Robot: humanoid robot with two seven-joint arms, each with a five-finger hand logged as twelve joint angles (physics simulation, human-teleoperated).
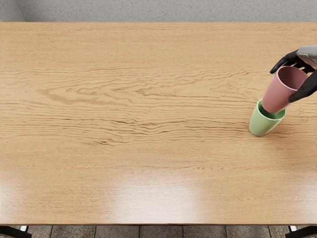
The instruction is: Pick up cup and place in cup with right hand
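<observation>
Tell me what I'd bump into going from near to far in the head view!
Tiled floor → table's near edge → green cup → pink cup → table's far edge → speckled gray background.

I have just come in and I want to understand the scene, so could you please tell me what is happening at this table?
The right robot hand is holding a pink cup at a tilt, with its base at the mouth of a green cup on the table. It seems to be putting the pink cup into the green one. The pink cup is not seated inside yet; whether its base already dips below the green rim, I cannot tell.
</observation>
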